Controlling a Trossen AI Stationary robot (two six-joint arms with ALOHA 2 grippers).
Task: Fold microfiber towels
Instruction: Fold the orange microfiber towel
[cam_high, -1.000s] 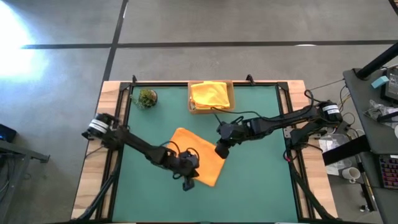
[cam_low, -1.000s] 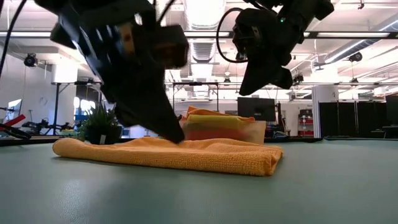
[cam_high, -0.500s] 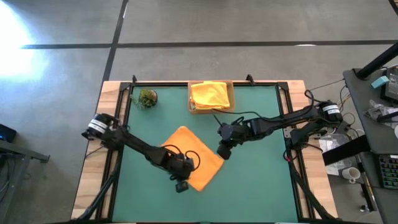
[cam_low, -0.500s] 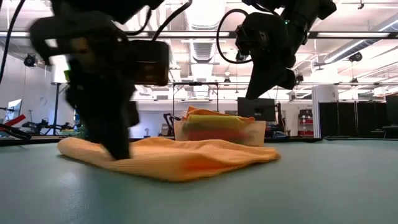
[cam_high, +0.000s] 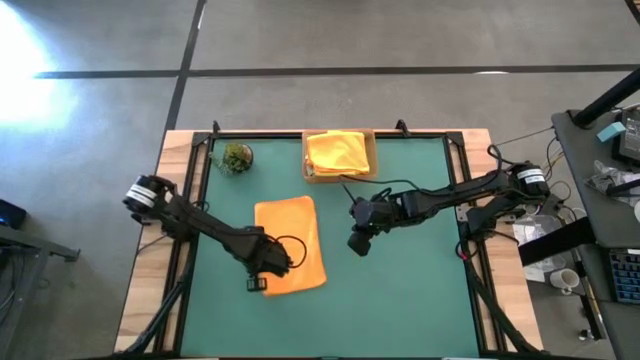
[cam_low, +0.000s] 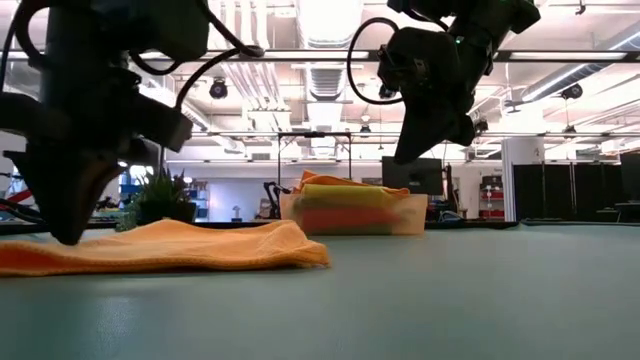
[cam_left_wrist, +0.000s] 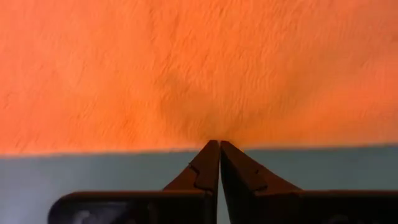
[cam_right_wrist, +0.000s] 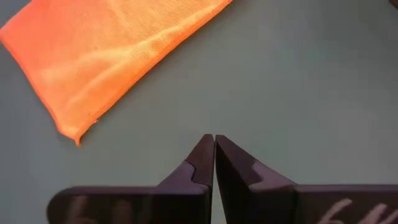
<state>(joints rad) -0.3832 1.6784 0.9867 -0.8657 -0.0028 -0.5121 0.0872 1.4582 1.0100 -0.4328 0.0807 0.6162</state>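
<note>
The left wrist view alone shows the left claw pressed together, its tips at the edge of the one orange towel lying flat on the green mat. The right claw, also shut, hangs above bare mat beside it. Behind stand one cardboard tray of stacked towels and one small plant.

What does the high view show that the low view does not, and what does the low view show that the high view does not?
Only the high view shows the orange towel's rectangular outline on the mat and the tray's place at the far edge. Only the low view shows the stacked towels' coloured layers and the right gripper raised above the table. Both show the plant and the left gripper at the orange towel.
</note>
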